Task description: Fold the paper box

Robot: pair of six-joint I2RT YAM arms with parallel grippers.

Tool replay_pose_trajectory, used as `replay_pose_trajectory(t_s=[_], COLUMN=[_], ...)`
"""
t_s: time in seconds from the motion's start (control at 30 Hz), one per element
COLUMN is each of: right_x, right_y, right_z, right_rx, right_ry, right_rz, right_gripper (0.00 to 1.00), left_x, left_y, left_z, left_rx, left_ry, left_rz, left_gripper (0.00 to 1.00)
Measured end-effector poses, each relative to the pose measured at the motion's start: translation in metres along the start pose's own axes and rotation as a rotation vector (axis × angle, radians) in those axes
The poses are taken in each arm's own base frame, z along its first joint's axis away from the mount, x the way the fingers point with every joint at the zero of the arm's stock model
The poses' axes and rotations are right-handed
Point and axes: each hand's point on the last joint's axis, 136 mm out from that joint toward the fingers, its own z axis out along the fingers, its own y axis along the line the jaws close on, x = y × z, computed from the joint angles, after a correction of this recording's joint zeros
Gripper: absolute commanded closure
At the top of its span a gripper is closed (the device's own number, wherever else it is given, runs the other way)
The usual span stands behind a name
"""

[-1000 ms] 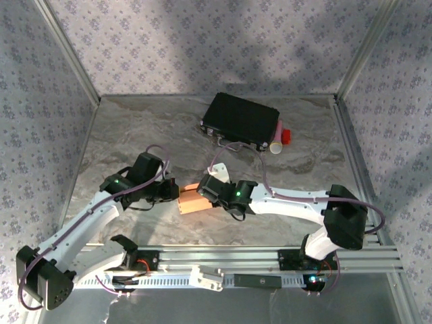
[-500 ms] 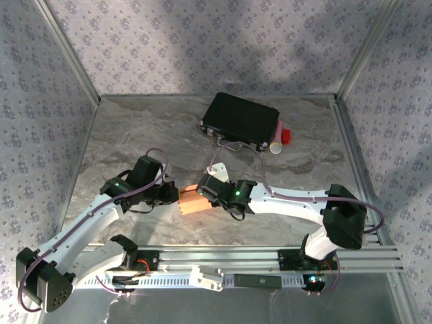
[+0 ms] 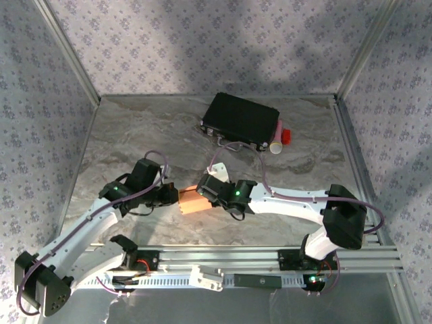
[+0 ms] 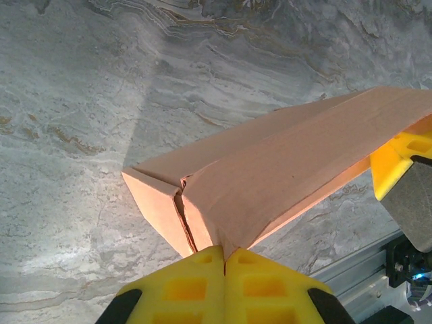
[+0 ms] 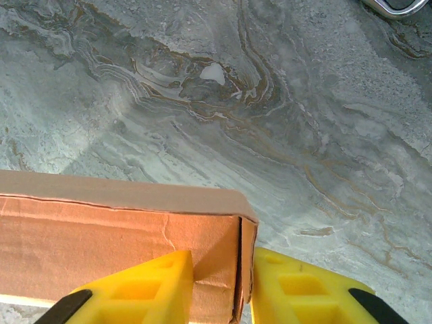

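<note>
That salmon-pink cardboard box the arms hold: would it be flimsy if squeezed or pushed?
Probably light and easily dented: the salmon-pink cardboard box has thin walls, creased near the right gripper. Its end seam gapes by the left gripper, so flaps may spring open. Flat-sided, it should slide, not roll.

1. Top view: soft, even overhead light. Broad grey shadows lie across the patterned back wall [image 3: 223,47]. Detail slightly soft overall.
2. Left wrist view: pale glare patch on the desk [image 4: 61,263] at lower left. The paper box [image 4: 290,169] throws a faint shadow up-left.
3. Right wrist view: desk veining crisp, evenly lit. Yellow fingers [image 5: 135,290] at the bottom edge go soft.
</note>
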Motion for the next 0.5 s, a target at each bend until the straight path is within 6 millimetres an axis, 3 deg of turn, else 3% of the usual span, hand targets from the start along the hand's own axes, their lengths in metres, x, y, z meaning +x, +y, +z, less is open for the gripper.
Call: replay_pose_trajectory(t_s=[0.5], right_x=[0.0005], right_y=[-0.0004], right_z=[-0.0002], right_rx=[0.002], right_ry=[0.002], right_rz=[-0.002], right_gripper=[0.68], left_x=[0.0013], left_y=[0.0011], left_z=[0.0037], left_rx=[0.003], left_ry=[-0.037], left_rz=[0.008], left_gripper=[0.95])
